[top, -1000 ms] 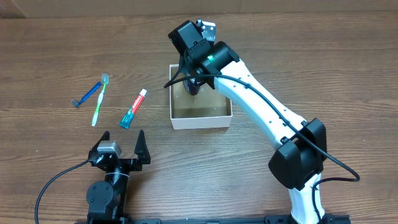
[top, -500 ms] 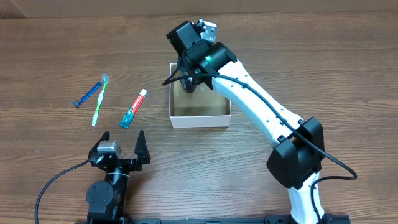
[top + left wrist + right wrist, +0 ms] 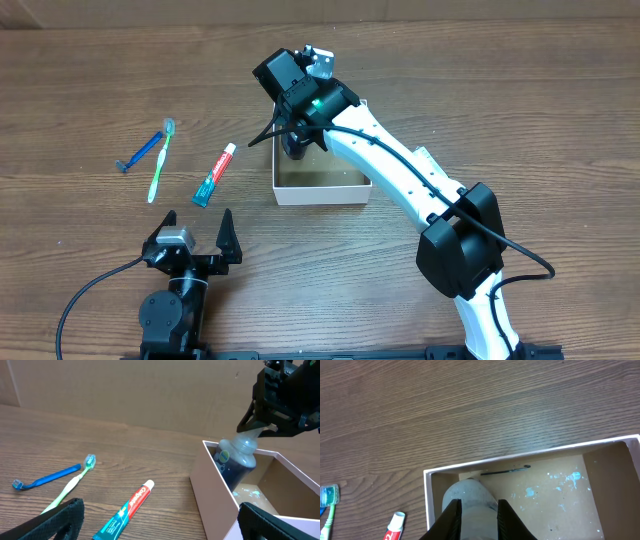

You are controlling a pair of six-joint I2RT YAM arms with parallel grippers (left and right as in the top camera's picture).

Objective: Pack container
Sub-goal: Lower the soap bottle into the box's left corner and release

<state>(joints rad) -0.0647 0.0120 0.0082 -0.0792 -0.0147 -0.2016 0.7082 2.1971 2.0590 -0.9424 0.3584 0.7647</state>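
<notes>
A white box [image 3: 215, 495] sits in the middle of the wood table [image 3: 125, 445]. The right gripper [image 3: 257, 427] pinches the top of a bottle [image 3: 237, 460] of dark blue stuff that stands in the box by its left wall. Left of the box lie toothpaste [image 3: 125, 510], a green toothbrush [image 3: 70, 483] and a blue razor [image 3: 47, 476]. The left gripper [image 3: 160, 507] has its black fingers [image 3: 55, 522] spread wide.

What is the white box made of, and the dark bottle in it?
The box looks like cardboard: thin, matte white walls, brown speckled floor. The bottle is probably plastic: slightly shiny, dark blue body, cloudy see-through top, gripped by the right gripper.
</notes>
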